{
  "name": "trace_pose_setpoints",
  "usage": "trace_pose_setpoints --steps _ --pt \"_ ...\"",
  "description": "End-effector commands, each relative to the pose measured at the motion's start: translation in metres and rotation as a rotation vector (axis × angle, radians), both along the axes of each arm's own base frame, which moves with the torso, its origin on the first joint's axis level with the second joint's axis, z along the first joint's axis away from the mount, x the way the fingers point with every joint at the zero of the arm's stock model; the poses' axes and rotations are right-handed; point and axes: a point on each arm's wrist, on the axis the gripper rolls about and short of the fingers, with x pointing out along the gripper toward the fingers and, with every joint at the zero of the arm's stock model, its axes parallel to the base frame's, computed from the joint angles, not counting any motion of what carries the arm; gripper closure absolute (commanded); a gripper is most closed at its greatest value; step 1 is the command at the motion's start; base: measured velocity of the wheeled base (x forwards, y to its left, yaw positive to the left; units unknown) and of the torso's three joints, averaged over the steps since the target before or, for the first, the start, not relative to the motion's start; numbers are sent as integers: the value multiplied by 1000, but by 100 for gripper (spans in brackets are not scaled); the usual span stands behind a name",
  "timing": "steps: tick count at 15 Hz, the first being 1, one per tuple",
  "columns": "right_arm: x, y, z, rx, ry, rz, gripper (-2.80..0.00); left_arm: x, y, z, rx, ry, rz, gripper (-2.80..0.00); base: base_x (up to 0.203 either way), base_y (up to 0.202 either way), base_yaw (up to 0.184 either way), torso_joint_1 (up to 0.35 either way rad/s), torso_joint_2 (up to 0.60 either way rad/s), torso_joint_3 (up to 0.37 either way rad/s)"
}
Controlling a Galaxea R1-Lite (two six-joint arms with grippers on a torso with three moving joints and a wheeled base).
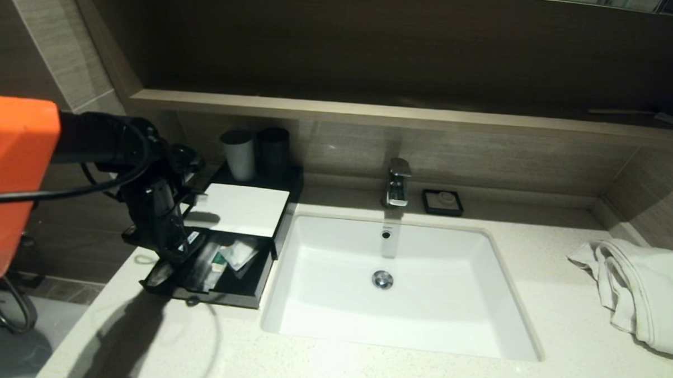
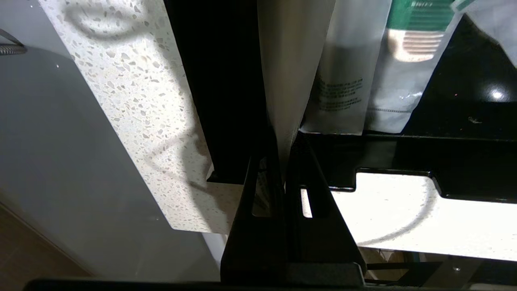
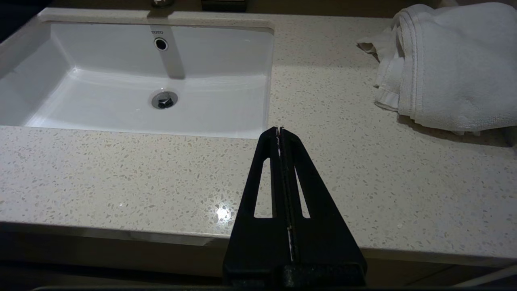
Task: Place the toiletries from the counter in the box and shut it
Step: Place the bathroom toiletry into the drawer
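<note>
The black box (image 1: 240, 208) with a white top panel stands at the left end of the counter (image 1: 364, 363), its front drawer (image 1: 243, 295) pulled open. Several long sachets (image 1: 213, 263) and a small squarish clear packet (image 1: 239, 253) lie in the drawer. My left gripper (image 1: 169, 256) hangs over the drawer's front left corner, shut on a pale long sachet (image 2: 291, 60) that reaches out past the fingertips (image 2: 278, 161). Two more sachets (image 2: 343, 81) lie beside it behind the drawer's front wall (image 2: 404, 153). My right gripper (image 3: 279, 131) is shut and empty above the counter's front, right of the basin.
The white basin (image 1: 400, 281) is sunk into the counter's middle, with the tap (image 1: 398, 183) and a black soap dish (image 1: 442, 201) behind it. A grey cup (image 1: 238, 153) and a dark cup (image 1: 273, 150) stand behind the box. A white towel (image 1: 641, 289) lies at the right.
</note>
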Motion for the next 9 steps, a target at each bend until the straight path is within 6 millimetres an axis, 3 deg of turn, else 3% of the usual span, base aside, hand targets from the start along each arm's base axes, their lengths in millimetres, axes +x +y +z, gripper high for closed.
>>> trace_pose_setpoints --steps 1,9 --pt "0 0 0 0 0 2 0 2 -2 -2 1 6 -1 0 0 0 0 0 0 0" --pt "0 0 0 0 0 0 0 12 -3 -3 -12 -23 31 0 0 0 0 0 0 0"
